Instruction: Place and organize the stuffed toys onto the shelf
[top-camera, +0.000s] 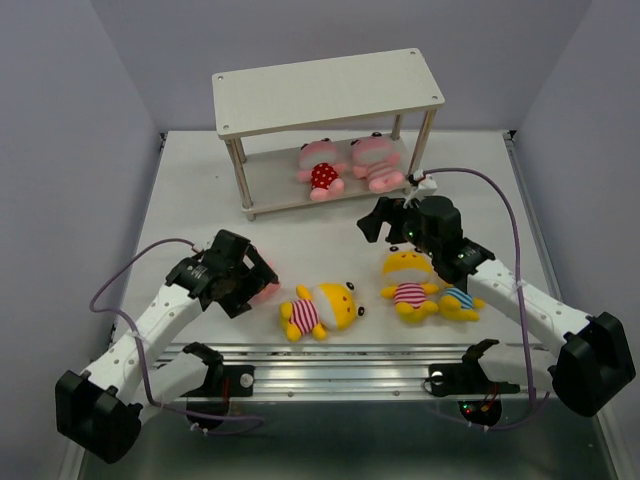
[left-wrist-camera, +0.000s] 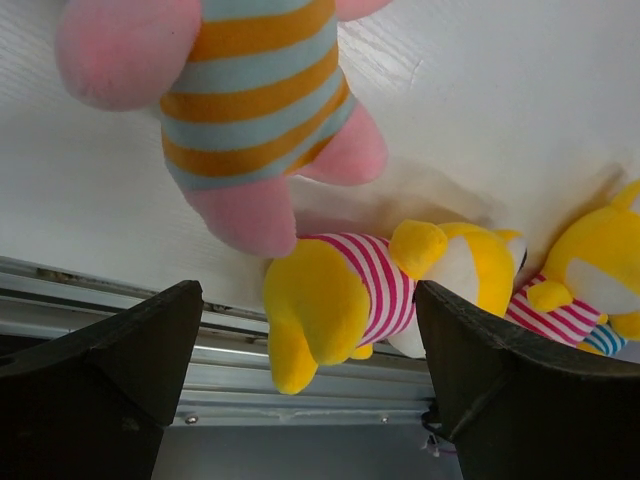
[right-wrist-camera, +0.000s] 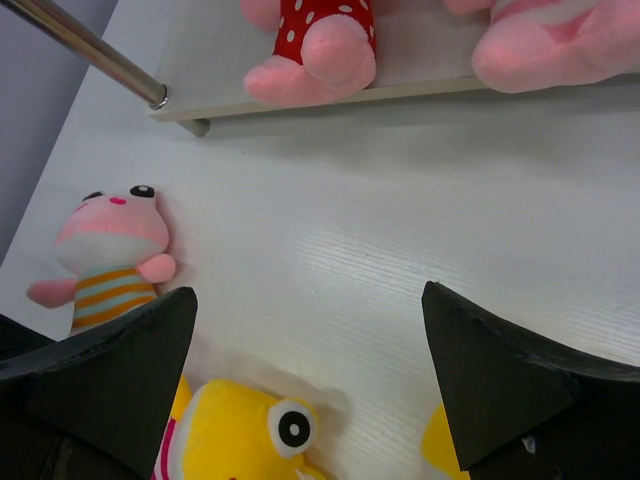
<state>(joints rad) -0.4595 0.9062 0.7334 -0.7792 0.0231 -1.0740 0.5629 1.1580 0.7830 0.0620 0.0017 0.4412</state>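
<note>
The wooden shelf (top-camera: 328, 92) stands at the back. Two pink stuffed toys lie on its lower board: a red polka-dot one (top-camera: 321, 170) and a striped one (top-camera: 376, 160). My left gripper (top-camera: 255, 285) is open just above a pink toy with orange and blue stripes (left-wrist-camera: 250, 90), which the top view mostly hides. A yellow toy with pink stripes (top-camera: 320, 308) lies to its right. Two more yellow toys, one pink-striped (top-camera: 408, 280) and one blue-striped (top-camera: 458, 301), lie at the right. My right gripper (top-camera: 385, 222) is open and empty above the table, in front of the shelf.
A metal rail (top-camera: 330, 360) runs along the table's near edge. Grey walls close in on both sides. The shelf's front left leg (right-wrist-camera: 90, 50) stands left of the right gripper. A purple cable (top-camera: 500, 195) loops off the right arm.
</note>
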